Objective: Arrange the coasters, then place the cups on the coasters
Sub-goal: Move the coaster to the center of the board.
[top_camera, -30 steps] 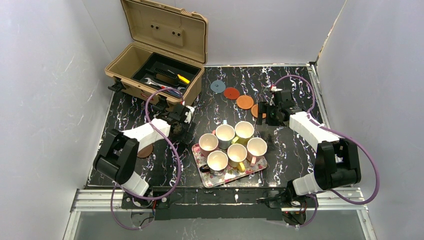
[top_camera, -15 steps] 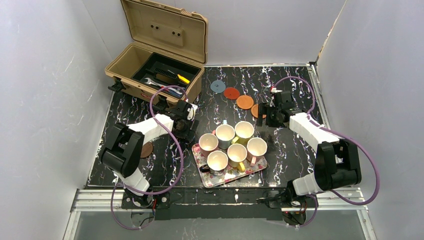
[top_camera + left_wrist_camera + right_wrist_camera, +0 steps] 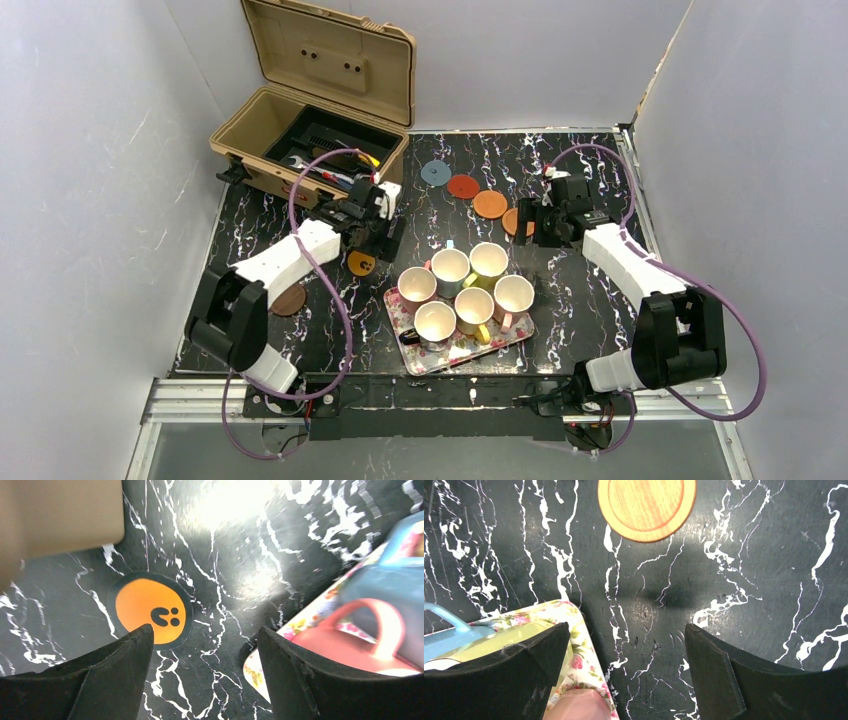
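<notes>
A: Where was the orange coaster [image 3: 150, 611]?
B: Flat on the table [image 3: 225, 555], its near edge at 1 fingertip of the left gripper [image 3: 203, 632]. The jaws were spread, with nothing between them.
A: And the right gripper [image 3: 626, 627]?
B: Spread too and empty, over bare table. Another coaster [image 3: 647, 507] lay ahead of it. All 6 cups [image 3: 474, 305] sat on the tray [image 3: 505, 338].

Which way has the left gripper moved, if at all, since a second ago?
Yes. The left gripper moved up the view, toward the toolbox, uncovering an orange coaster.
</notes>
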